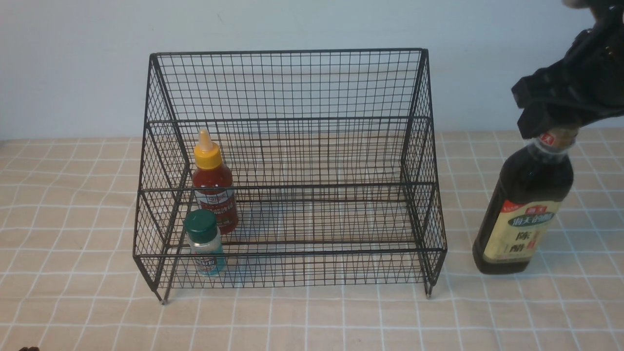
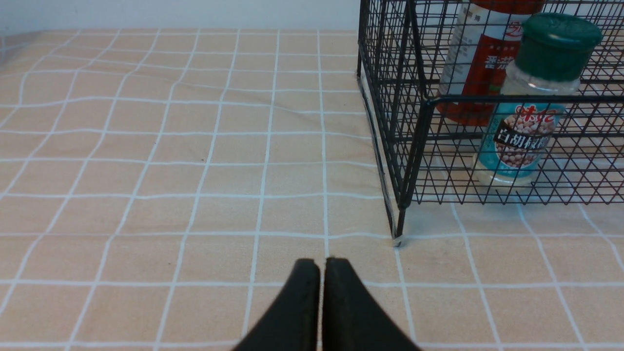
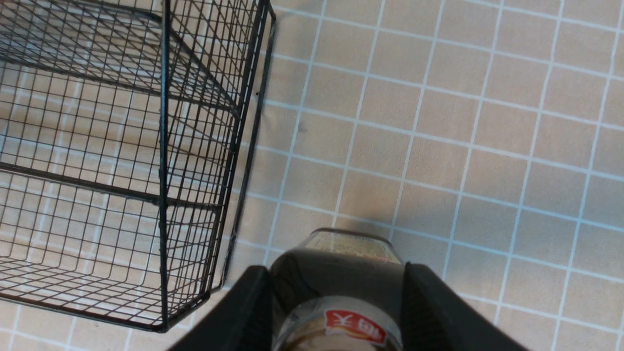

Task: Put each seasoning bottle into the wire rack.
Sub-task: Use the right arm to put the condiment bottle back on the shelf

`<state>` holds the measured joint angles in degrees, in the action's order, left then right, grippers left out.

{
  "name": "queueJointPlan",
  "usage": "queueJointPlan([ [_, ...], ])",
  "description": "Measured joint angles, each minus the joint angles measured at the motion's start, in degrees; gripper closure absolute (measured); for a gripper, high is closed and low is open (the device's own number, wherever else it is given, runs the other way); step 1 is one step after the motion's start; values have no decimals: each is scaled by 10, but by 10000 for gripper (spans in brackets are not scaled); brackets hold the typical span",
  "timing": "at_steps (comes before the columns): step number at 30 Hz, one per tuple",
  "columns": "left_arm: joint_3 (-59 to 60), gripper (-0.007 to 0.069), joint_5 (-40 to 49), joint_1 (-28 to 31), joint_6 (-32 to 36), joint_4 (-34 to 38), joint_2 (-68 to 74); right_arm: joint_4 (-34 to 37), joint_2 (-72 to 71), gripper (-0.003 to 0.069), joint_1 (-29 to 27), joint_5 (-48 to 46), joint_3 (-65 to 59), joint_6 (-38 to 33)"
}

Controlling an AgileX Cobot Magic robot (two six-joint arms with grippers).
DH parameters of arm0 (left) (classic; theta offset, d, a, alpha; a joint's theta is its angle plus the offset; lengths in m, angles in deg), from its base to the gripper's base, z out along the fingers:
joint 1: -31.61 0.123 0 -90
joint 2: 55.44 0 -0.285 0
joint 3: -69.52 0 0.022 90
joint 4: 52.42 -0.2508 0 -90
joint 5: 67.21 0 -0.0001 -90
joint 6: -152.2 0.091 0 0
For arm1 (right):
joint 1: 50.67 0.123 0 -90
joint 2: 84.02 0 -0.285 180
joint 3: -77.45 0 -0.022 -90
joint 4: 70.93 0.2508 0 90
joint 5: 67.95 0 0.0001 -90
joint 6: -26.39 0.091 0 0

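Large black two-tier wire rack [image 1: 292, 51] is set mid-counter [image 1: 312, 317]. Tall dark vinegar bottle w/ cream label [image 1: 524, 214] is outside it, just right of the rack and slightly tilted; its neck is clamped betw. the right fingers [image 3: 243, 312]. Red squeeze bottle w/ yellow nozzle [image 1: 214, 190] & small green-capped shaker [image 1: 204, 243] are racked at the left end. Left fingers [image 2: 302, 302] are pressed together, empty, near the rack's front-left foot. Vinegar should be lifted above the front rail, kept upright, then lowered into free space at right.

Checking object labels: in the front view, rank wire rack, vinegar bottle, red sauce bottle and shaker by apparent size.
wire rack
vinegar bottle
red sauce bottle
shaker, smallest although it stands nearer the camera
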<state>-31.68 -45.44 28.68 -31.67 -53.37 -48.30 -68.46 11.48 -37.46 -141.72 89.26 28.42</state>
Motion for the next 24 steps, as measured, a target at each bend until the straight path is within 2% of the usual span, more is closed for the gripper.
queueJointPlan([
  [3,0,631,0,0,0,0,0,3,-7,341,0,-4,8,0],
  [16,0,631,0,0,0,0,0,68,-21,342,0,-21,197,0],
  [24,0,631,0,0,0,0,0,82,-21,342,1,-26,246,-1],
])
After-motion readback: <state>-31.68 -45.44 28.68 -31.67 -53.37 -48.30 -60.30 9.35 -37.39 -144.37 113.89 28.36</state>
